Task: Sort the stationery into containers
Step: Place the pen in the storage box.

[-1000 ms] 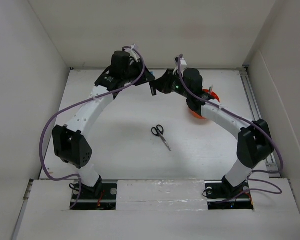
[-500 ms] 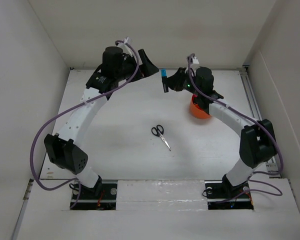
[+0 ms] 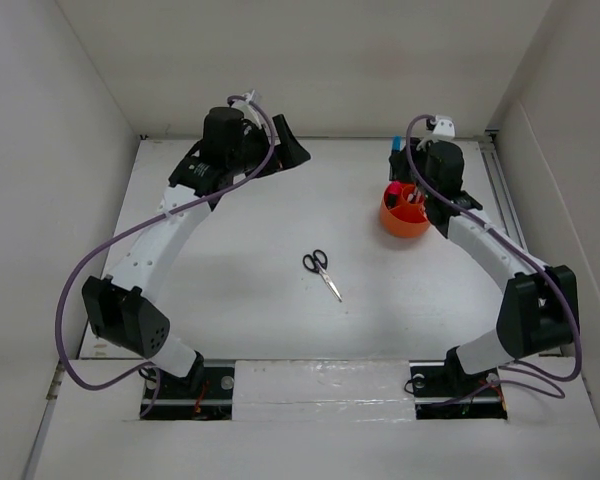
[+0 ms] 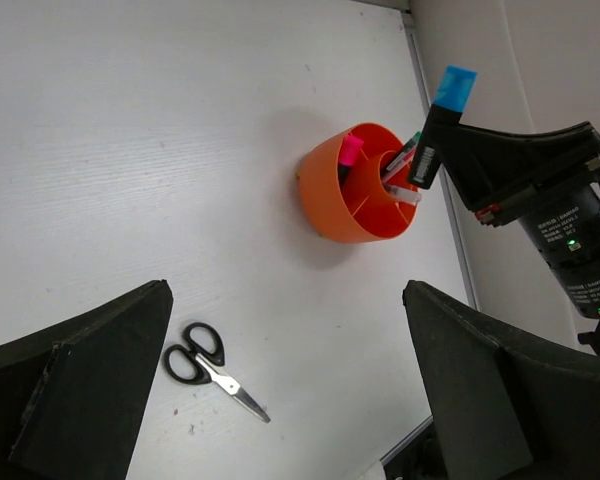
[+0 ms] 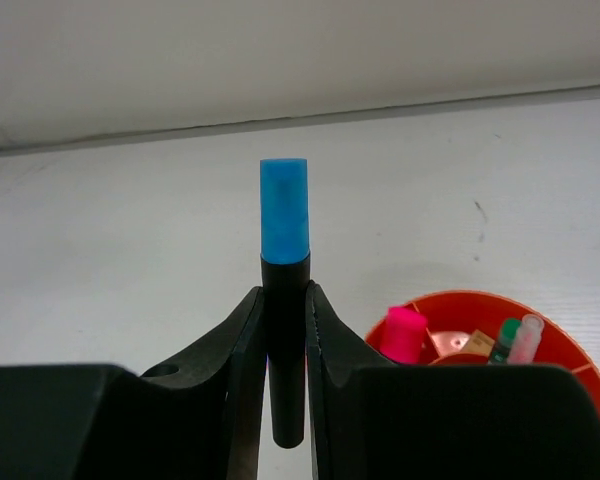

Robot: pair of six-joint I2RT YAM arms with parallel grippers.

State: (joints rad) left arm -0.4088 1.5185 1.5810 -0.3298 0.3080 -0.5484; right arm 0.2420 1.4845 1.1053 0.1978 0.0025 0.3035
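My right gripper (image 5: 284, 298) is shut on the blue-capped black marker (image 5: 284, 210), holding it upright with the blue cap on top. In the top view this gripper (image 3: 404, 166) and the marker (image 3: 395, 149) hang at the far rim of the round orange tub (image 3: 405, 225). The tub (image 4: 352, 200) holds a pink highlighter (image 4: 351, 151) and thin pens (image 4: 404, 157). Black-handled scissors (image 3: 321, 271) lie flat mid-table. My left gripper (image 3: 291, 147) is open and holds nothing, raised at the back left; from its wrist view the scissors (image 4: 210, 367) lie between its spread fingers (image 4: 100, 390).
White walls enclose the table on the left, back and right. A metal rail (image 3: 515, 230) runs along the table's right edge, close to the tub. The purple cables (image 3: 110, 240) loop beside each arm.
The left gripper opened and let go of the marker, then drew back left. The right gripper carried the marker from the back centre rightward to the tub.
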